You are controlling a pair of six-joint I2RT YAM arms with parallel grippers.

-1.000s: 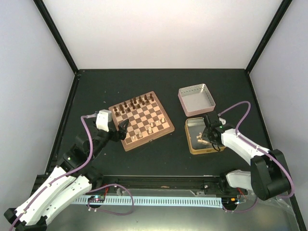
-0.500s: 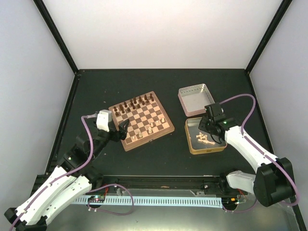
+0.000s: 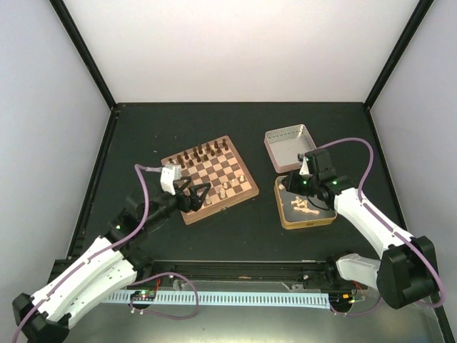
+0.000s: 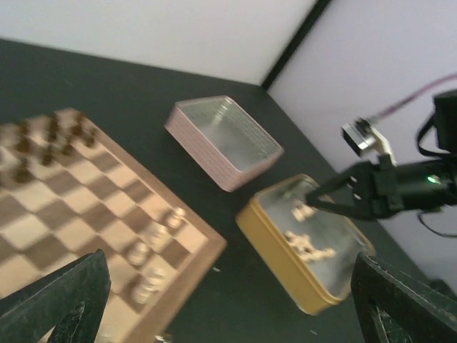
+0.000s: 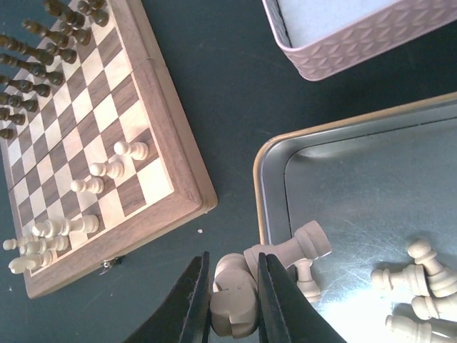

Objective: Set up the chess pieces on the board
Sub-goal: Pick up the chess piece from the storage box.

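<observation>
Above: swung right to the near corner of board with left gripper, spread wide, empty; nudged left over gold tin with right gripper.
Left wrist: gaping, nothing held.
Right wrist: pinched tight on one pale piece; more chess pieces on board, in tin.

- And there's the board: light tan and dark brown checks, with a mid-brown border all round.
- The chess pieces are pale cream, on the checks and in the tin alike.
- The dark pieces show deep brown.
- The tin has a gold rim and a scratched silver floor.
- The lid has a pinkish wall embossed with a diamond pattern, and it's pale silver inside.
- The worktop is black.
- Right gripper: black jaws flank a cream piece, and a green light glows.
- The left arm and right arm have white shells, black joints and a purple cable.
</observation>
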